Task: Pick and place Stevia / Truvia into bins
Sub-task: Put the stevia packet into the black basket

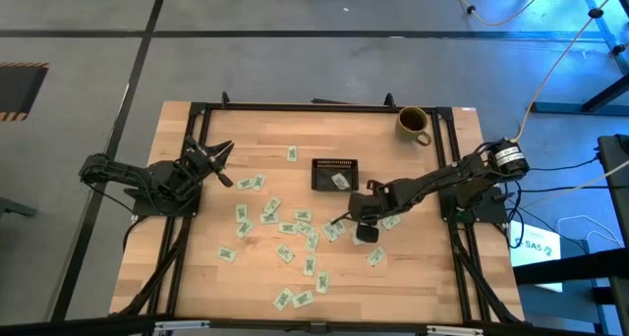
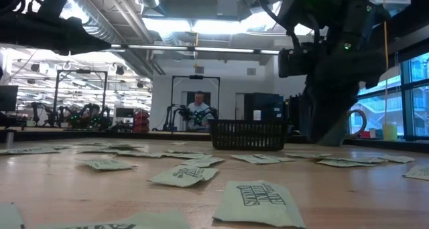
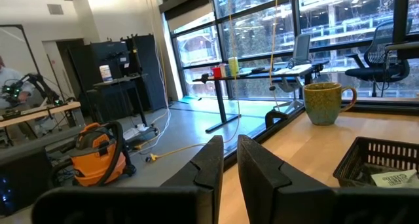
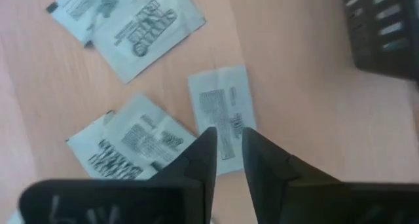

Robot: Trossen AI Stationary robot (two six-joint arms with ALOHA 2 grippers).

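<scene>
My right jaws hung low over the wooden counter [image 1: 197, 248], near the black tray [image 1: 334, 162], off the long side that lies opposite its ridged edge. They stood released, with a narrow gap between them and nothing gripped in it. Straight beneath their tips lay one Stevia packet [image 4: 222, 106], flat on the wood with its fine-print side up; I could not tell whether the tips touched it. Two overlapping packets [image 4: 131, 145] lay just beside it, and another pair [image 4: 131, 21] farther off, while a corner of the tray showed at the edge of my right wrist view. The rest of the packets [image 1: 285, 228] were strewn over the middle and near part of the counter, most apart from each other and some overlapping. One packet [image 1: 340, 181] lay inside the tray, against its mesh wall in my left wrist view. My left jaws waited by the counter's left edge, raised and pointing diagonally out over the far edge, left of the tray and the olive-yellow mug [image 1: 413, 123], which stood upright near the far right corner. They were nearly closed, slightly parted and empty. In the room beyond, a person [image 2: 199, 108] sat at another bench.
</scene>
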